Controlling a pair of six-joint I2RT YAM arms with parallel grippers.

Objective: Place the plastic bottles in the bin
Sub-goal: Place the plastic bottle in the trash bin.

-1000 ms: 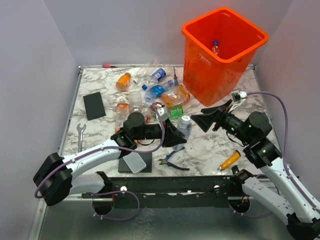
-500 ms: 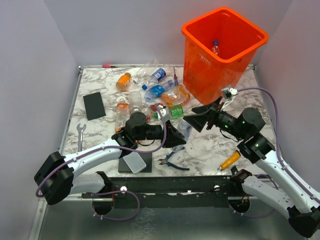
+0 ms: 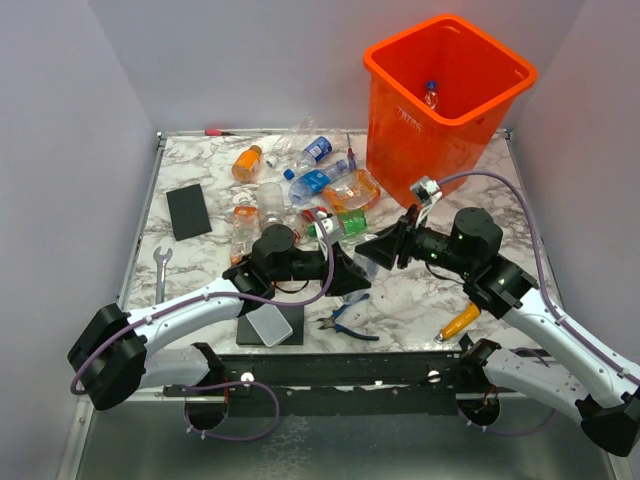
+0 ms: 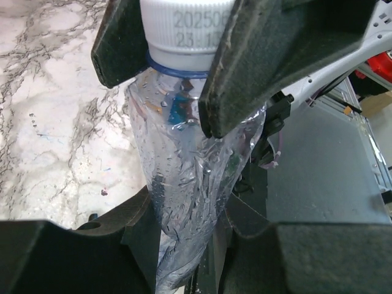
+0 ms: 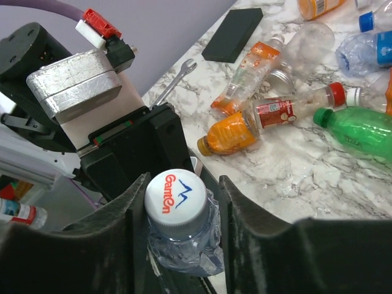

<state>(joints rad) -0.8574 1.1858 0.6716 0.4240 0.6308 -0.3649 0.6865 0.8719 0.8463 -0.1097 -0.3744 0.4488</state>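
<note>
Hands: two, the left hand and the right hand.
Bins: one big orange plastic bin is standing at the far right of the marble tabletop.
Bottles: one clear crushed plastic bottle is being held up between the two hands. One small bottle with a blue cap is lying inside the bin. About nine more bottles are lying in a heap in the middle of the tabletop, too jumbled to count for sure.
Which way: the held bottle is lying long-ways from hand to hand. Its white cap is pointing at the right hand and its squashed body is reaching back to the left hand.
Left hand: its fingers are nearly closed and are squeezing the bottle's body.
Right hand: its fingers are pressing on both sides of the cap.
What is different: a second ago the right hand was wide open, off to the right near the bin's foot. Now it is at the bottle with its fingers pulled in. The left hand is staying where it was, still gripping.
</note>
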